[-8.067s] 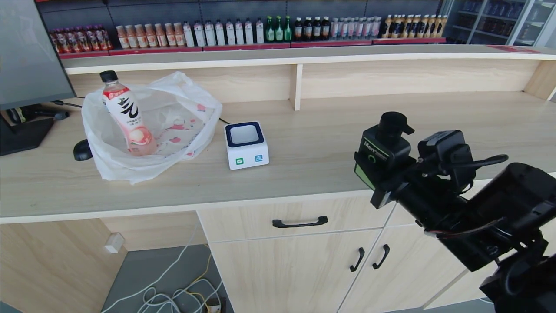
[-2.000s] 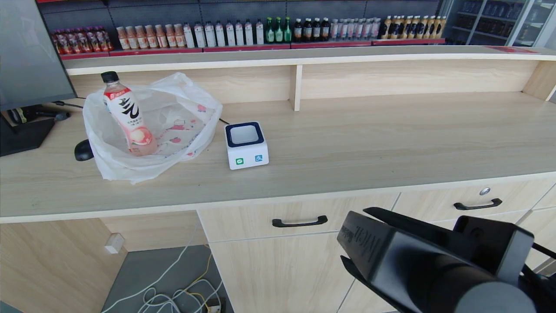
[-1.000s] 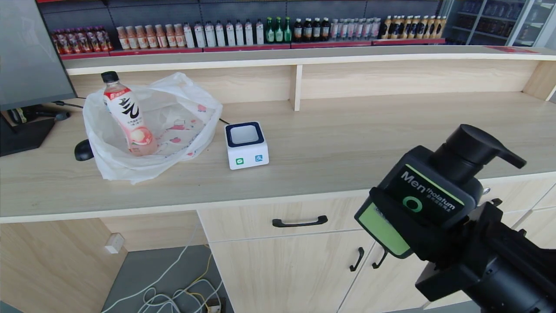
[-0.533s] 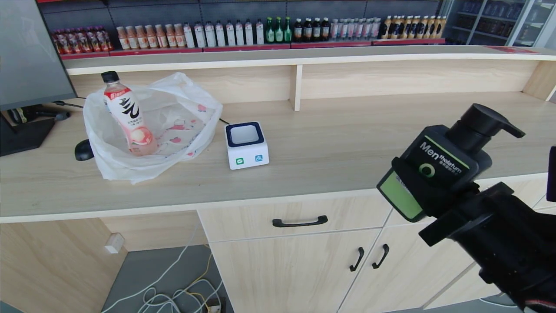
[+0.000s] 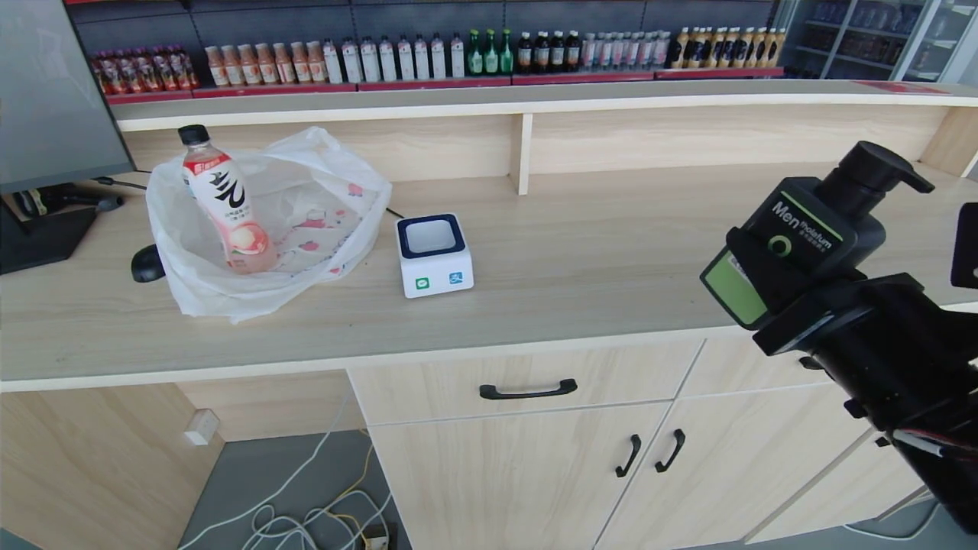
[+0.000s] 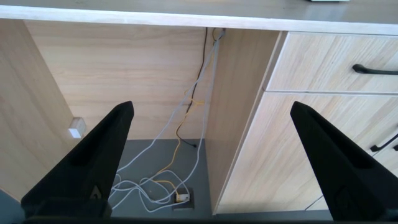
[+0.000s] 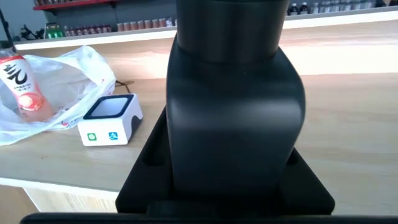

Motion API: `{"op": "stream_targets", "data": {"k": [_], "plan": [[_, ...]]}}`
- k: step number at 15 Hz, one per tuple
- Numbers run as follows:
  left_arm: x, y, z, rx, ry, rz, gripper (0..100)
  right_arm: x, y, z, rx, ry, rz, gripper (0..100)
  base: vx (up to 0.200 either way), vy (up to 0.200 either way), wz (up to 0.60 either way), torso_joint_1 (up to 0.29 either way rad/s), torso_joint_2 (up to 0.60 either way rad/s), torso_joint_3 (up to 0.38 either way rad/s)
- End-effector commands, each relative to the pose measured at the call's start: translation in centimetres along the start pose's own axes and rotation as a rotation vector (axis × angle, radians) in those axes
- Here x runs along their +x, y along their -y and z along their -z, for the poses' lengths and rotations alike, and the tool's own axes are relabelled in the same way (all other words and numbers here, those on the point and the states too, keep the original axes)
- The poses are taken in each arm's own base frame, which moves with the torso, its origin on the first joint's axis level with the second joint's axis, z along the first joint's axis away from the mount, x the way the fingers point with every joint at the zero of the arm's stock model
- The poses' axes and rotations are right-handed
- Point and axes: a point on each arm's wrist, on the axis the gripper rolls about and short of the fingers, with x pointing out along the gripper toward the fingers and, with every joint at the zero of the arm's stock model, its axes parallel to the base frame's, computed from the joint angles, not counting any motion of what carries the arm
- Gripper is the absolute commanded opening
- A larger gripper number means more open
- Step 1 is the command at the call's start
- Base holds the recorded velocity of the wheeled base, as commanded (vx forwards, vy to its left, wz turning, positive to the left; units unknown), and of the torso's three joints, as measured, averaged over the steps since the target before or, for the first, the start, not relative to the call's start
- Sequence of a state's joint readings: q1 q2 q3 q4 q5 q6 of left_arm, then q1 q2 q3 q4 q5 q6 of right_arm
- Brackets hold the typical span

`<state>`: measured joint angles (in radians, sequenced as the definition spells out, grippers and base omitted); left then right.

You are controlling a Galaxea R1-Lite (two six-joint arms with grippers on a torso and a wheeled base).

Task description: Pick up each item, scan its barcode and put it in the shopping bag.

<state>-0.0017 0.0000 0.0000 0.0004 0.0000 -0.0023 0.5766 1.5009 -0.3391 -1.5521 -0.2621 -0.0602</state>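
A black pump bottle (image 5: 795, 237) with a green side label hangs over the counter's front edge at the right, tilted, with my right gripper (image 5: 821, 298) shut on its lower body. The right wrist view has the same black bottle (image 7: 233, 112) close up. The white barcode scanner (image 5: 433, 254) stands mid-counter, well left of it. Further left, the white shopping bag (image 5: 321, 191) lies open with a pink drink bottle (image 5: 225, 206) standing in it. Above counter height, my left gripper (image 6: 211, 106) is open and holds nothing, facing the cabinet fronts.
A monitor (image 5: 53, 84) and a black mouse (image 5: 145, 263) sit at the counter's left end. A raised shelf with a divider (image 5: 521, 153) runs along the back. Bare counter (image 5: 649, 229) lies between scanner and bottle. Drawer handles (image 5: 527, 392) and floor cables (image 5: 306, 512) are below.
My right arm has lifted the black bottle up and to the right, well above counter height. Bag, pink bottle and scanner have not moved.
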Motion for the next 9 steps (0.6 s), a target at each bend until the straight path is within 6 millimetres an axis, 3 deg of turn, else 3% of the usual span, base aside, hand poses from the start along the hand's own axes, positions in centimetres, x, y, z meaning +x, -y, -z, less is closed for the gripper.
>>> {"op": "stream_targets", "data": {"k": [1, 3, 4, 9], "plan": [[0.0, 0.0, 0.0, -0.001, 0.0, -0.002, 100, -0.8, 1.7, -0.4, -0.026, 0.007, 0.063, 0, 0.0, 0.0, 0.0, 0.0, 0.0, 0.0], [0.0, 0.0, 0.0, -0.004, 0.0, 0.0, 100, -3.3, 2.9, -1.2, -0.029, 0.023, 0.1, 0, 0.0, 0.0, 0.0, 0.0, 0.0, 0.0], [0.0, 0.0, 0.0, -0.004, 0.0, -0.002, 100, -3.6, 2.8, -1.6, -0.02, 0.037, 0.089, 0, 0.0, 0.2, 0.0, 0.007, 0.0, -0.002], [0.0, 0.0, 0.0, -0.004, 0.0, -0.002, 100, -3.1, 2.7, -1.4, -0.021, 0.031, 0.089, 0, 0.0, 0.2, 0.0, 0.005, 0.0, 0.0]]}}
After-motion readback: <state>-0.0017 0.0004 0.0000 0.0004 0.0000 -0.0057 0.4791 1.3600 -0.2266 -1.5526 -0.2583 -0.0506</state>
